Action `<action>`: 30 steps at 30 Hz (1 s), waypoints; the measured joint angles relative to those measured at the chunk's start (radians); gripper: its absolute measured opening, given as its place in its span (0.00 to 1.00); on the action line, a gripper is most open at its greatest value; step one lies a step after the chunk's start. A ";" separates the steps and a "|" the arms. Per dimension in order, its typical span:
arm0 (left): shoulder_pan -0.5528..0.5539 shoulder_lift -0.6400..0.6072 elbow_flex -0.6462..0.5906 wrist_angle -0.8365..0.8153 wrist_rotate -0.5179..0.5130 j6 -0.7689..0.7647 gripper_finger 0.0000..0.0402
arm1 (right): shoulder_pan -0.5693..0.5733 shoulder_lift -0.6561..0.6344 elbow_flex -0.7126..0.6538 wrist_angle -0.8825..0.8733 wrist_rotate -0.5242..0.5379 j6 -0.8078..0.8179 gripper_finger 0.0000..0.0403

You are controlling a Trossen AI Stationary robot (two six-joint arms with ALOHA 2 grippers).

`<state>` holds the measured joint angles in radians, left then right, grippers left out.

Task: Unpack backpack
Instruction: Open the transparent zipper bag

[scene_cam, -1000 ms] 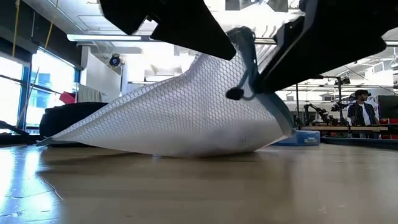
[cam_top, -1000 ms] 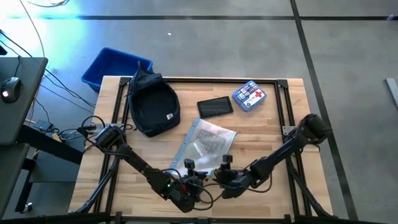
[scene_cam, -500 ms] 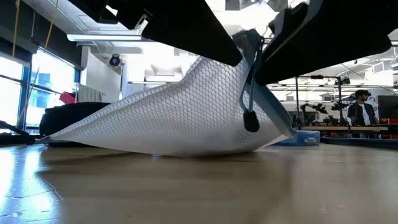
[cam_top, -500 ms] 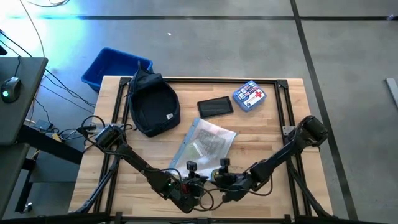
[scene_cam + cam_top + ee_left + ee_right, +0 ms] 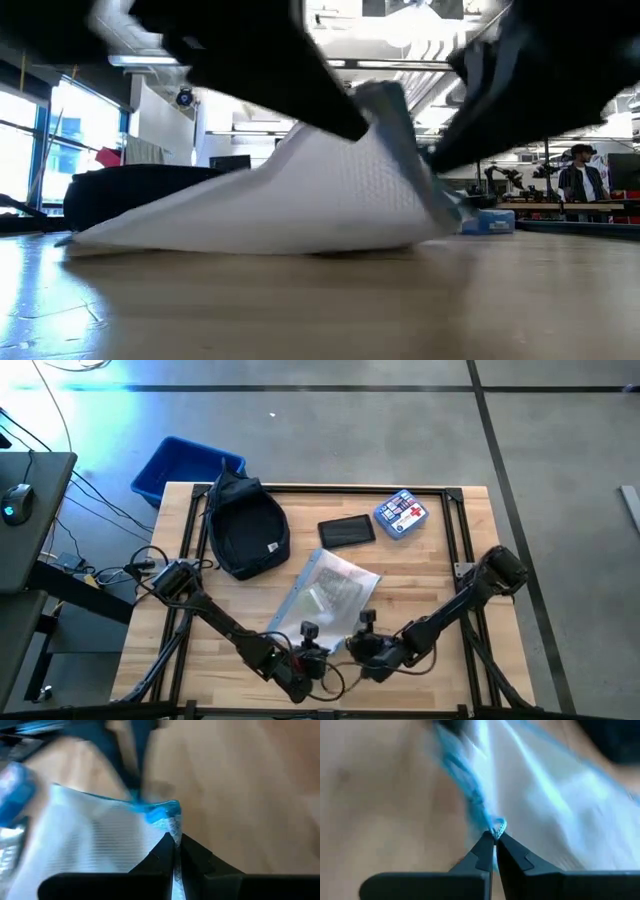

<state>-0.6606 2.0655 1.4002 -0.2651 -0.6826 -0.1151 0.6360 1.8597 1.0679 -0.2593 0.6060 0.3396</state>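
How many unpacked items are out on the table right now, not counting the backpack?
3: a mesh pouch at table centre, its near edge pinched by both grippers; a black case behind it; a first-aid tin toward the far right. The backpack may hide more.

A white mesh pouch [image 5: 330, 592] lies mid-tabletop [image 5: 440, 580]; beyond it sit a black case [image 5: 346, 533] and a first-aid tin [image 5: 400, 513] (blue bin [image 5: 180, 468] off the corner).
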 joint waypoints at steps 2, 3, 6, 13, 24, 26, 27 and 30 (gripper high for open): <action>-0.006 0.000 0.000 -0.035 0.047 -0.024 0.00 | -0.021 0.000 0.000 -0.095 -0.010 0.054 0.00; -0.008 0.000 0.000 -0.050 0.064 -0.035 0.00 | -0.030 0.000 -0.002 -0.148 -0.010 0.074 0.00; -0.010 -0.001 0.000 -0.081 0.126 -0.059 0.00 | -0.055 0.000 -0.002 -0.294 -0.008 0.135 0.00; -0.012 -0.002 0.000 -0.142 0.175 -0.127 0.00 | -0.062 0.000 -0.003 -0.535 0.105 0.240 0.00; -0.028 -0.002 0.000 -0.365 0.191 -0.293 0.00 | -0.142 -0.002 -0.173 -0.705 0.185 0.403 0.00; -0.029 -0.002 0.000 -0.408 0.149 -0.330 0.00 | -0.155 -0.006 -0.208 -0.719 0.181 0.449 0.00; -0.029 -0.002 0.000 -0.425 0.124 -0.359 0.00 | -0.157 -0.013 -0.219 -0.729 0.179 0.475 0.00; -0.027 -0.011 0.000 -0.442 0.103 -0.445 0.00 | -0.150 -0.041 -0.226 -0.762 0.168 0.534 0.00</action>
<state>-0.6876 2.0547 1.4007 -0.7070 -0.5798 -0.5598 0.4859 1.8186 0.8423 -1.0212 0.7738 0.8737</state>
